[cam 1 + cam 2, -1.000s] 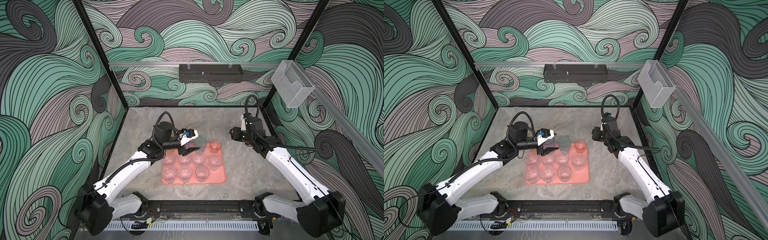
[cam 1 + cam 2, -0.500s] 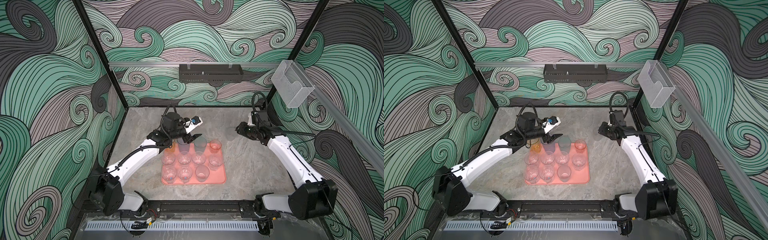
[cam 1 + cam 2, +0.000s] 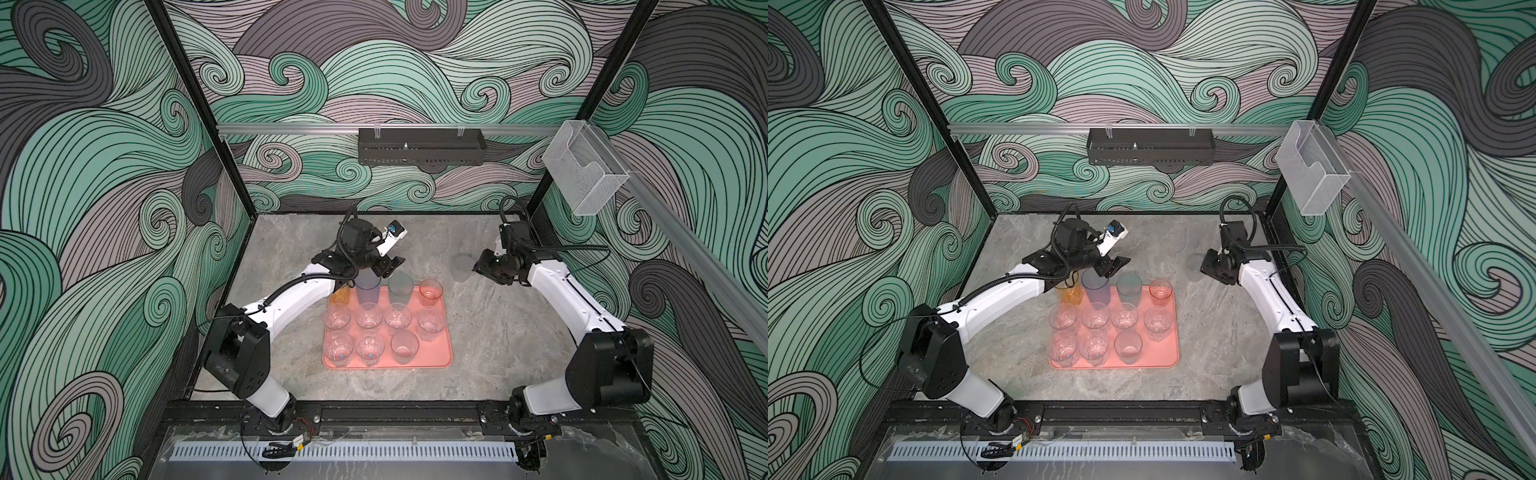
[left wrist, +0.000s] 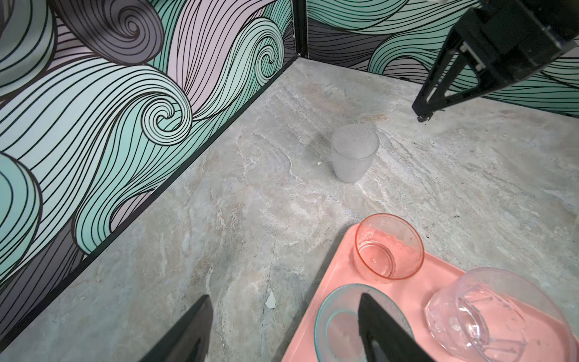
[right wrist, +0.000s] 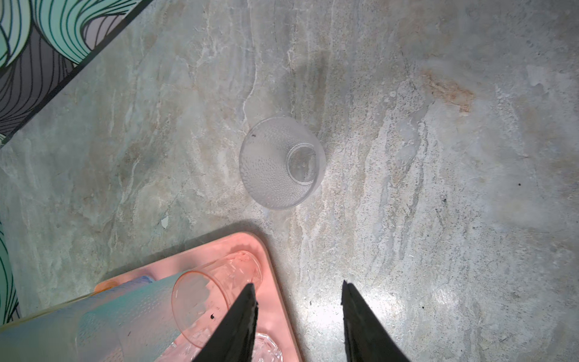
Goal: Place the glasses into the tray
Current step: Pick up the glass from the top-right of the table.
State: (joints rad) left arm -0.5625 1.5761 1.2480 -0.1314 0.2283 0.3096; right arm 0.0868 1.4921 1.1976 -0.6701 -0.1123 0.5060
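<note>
In top view: left gripper (image 3: 388, 266) spread wide, empty, just above blue-violet glass (image 3: 368, 289). Beside that: amber glass (image 3: 340, 294), teal glass (image 3: 400, 289), reddish glass (image 3: 431, 293), seven short clear glasses (image 3: 369, 316), all on pink tray (image 3: 444, 361). Bumpy clear glass (image 3: 462, 266) on table, just ahead of right gripper (image 3: 482, 268).

Left wrist: left gripper (image 4: 285, 297) spread, empty. Teal glass (image 4: 338, 322) under one finger. Bumpy clear glass (image 4: 354, 156) well ahead, upright.

Right wrist: right gripper (image 5: 297, 283) spread, empty. Bumpy clear glass (image 5: 275, 163) ahead, off pink tray (image 5: 269, 266).

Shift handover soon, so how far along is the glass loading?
Nearly done: eleven glasses stand on the tray. Nothing is in hand; the left hand and right hand are both open and empty. Remaining: one frosted glass on the table, in front of the right hand.
</note>
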